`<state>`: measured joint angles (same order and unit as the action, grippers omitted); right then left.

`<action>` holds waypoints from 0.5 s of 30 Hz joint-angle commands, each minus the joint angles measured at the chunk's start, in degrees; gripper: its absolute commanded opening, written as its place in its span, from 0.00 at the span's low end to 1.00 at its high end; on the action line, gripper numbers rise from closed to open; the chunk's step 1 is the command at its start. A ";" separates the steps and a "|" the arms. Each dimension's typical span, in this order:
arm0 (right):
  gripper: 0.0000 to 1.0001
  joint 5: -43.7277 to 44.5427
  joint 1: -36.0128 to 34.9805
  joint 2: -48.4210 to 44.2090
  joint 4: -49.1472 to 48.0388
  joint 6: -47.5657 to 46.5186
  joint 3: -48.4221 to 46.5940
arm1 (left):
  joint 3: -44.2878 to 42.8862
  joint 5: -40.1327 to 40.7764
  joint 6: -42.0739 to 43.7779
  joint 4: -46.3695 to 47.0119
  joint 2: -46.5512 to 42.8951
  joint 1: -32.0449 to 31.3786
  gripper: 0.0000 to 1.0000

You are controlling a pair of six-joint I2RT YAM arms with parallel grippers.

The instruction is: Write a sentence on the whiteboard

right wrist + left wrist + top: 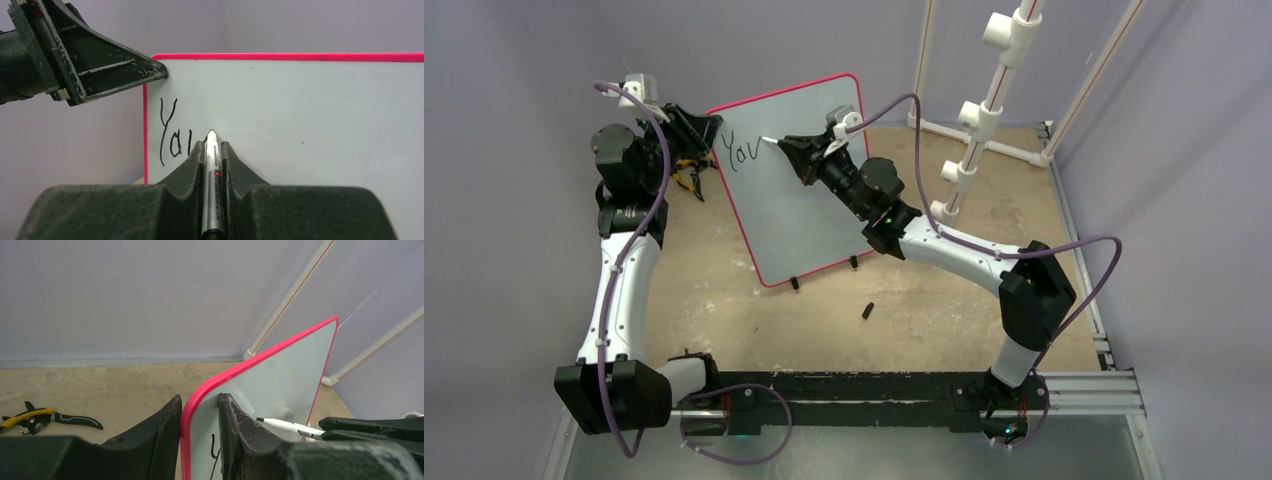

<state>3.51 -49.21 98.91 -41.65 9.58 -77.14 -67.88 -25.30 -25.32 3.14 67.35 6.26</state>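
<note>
From above, the whiteboard stands on its black feet left of the table's centre. The left gripper clamps its far left corner. The right gripper holds a marker beside the black lettering, "You". Yellow-handled cutters lie left of the board, and a small black piece lies near its feet. Left wrist: both fingers pinch the red rim between them. Right wrist: jaws closed tight on the marker, tip at the board just right of the lettering.

sentence partly hidden, marker end cropped
</note>
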 commanded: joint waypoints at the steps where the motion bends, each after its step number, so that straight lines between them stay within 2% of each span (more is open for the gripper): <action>1: 0.00 0.70 0.52 -0.29 -0.42 -1.43 -1.97 | -0.08 -1.50 0.27 0.47 -0.20 0.12 0.30; 15: 0.00 -2.25 0.43 -1.04 -1.55 0.82 4.18 | 0.02 -1.45 0.10 0.64 -0.20 0.31 0.30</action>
<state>1.91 -49.08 98.91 -43.27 10.28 -74.65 -67.88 -25.23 -25.32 3.11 67.40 6.37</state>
